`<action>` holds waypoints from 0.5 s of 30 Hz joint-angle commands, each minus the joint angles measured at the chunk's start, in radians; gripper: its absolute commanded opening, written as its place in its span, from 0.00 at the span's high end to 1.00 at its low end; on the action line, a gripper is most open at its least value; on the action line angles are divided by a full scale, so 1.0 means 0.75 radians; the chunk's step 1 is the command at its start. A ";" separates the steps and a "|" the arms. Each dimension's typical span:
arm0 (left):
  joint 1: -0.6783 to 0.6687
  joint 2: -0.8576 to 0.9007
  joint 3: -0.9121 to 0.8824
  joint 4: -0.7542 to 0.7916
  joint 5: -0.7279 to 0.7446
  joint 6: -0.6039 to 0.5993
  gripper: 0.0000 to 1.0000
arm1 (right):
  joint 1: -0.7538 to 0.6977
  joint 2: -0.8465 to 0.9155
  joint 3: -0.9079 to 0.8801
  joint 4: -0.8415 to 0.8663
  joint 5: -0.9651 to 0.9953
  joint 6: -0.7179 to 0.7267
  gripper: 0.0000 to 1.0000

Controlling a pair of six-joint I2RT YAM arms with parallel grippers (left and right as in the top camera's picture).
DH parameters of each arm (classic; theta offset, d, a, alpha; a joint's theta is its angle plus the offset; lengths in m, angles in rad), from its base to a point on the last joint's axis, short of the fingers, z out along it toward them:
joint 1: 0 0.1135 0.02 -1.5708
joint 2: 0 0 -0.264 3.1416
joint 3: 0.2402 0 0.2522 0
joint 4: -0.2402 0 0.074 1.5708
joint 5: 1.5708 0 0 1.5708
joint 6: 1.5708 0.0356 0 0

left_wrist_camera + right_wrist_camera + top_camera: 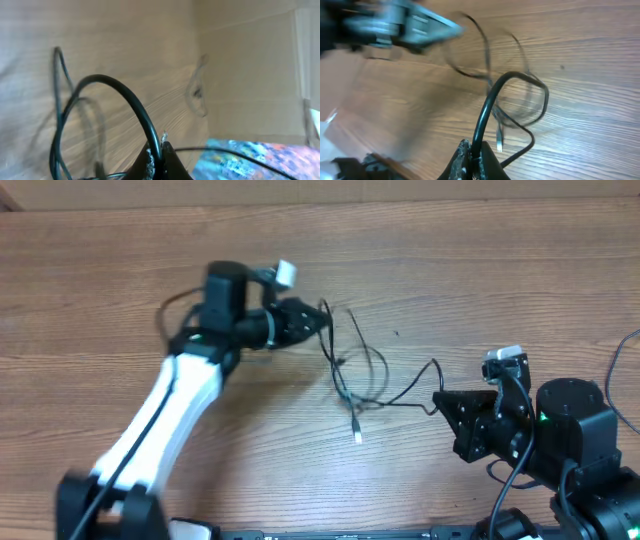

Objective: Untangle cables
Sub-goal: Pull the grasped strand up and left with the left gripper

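Observation:
Two thin black cables [358,370] hang tangled in loops above the wooden table between the arms, with a small silver plug end [357,436] hanging at the front. My left gripper [325,320] is shut on one cable at the tangle's upper left; in the left wrist view the cable [125,102] arches up out of the shut fingertips [159,150]. My right gripper [440,402] is shut on a cable at the tangle's right; in the right wrist view the cable [492,97] rises from the fingertips [475,152] toward the loops.
The wooden table [450,260] stretches around the tangle. The left arm's white link [170,410] crosses the front left. The right arm's black base [580,440] and its thicker cables stand at the front right.

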 commanded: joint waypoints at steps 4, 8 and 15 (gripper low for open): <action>0.048 -0.356 0.015 -0.009 0.126 0.237 0.96 | -0.003 0.032 -0.119 0.057 0.097 0.105 0.85; 0.047 -0.525 0.015 -0.074 0.124 0.432 0.96 | -0.003 0.092 -0.188 0.097 0.097 0.194 0.53; 0.047 -0.682 0.015 -0.202 0.123 0.569 0.96 | -0.002 0.270 -0.198 0.123 -0.116 0.129 0.42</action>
